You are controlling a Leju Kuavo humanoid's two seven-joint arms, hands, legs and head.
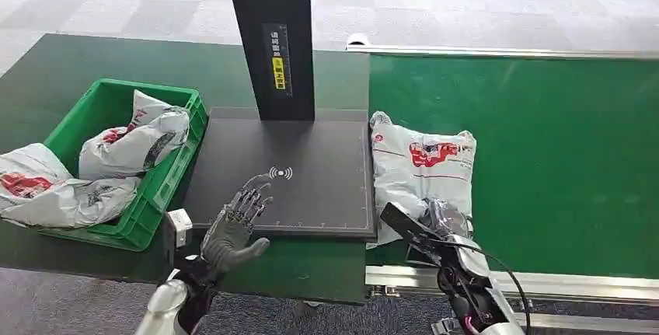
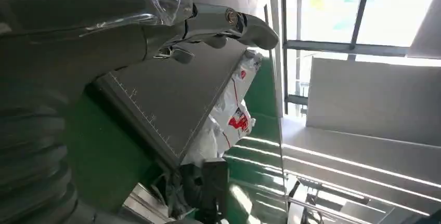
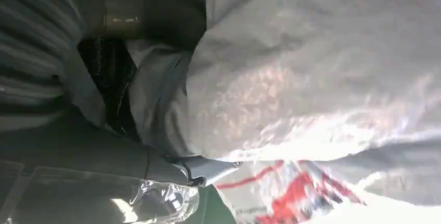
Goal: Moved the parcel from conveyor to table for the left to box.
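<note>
Fingers (image 1: pixel 250 197) on your left hand (image 1: pixel 233 230) are spread wide and holding nothing, parked over the near edge of the dark scanner pad (image 1: pixel 311 164). That looks like a waiting pose to me: it's sitting right where a parcel would land, ready to take over and drop it in the green bin (image 1: pixel 167 183).

Your right hand (image 1: pixel 435 222) is down on the near end of the parcel (image 1: pixel 423 165), which lies on the green conveyor (image 1: pixel 544 156), just beside the pad's right edge. In the right wrist view the white bag (image 3: pixel 322 78) is pressed right up against the hand with the plastic bunched around it, so I'd say it's gripping the bag's edge, but the fingers themselves are buried in the folds and you can't see how tight the hold is.

Grabbing the near end makes sense, since it's the closest bit and a soft bag can be dragged or lifted sideways onto the surface from there. Watch for it sagging or slipping out, though.

Other parcels (image 1: pixel 132 144) already sit in and over the bin, so this one is next in line. The black post (image 1: pixel 268 40) stands at the back of the pad, out of the path.
</note>
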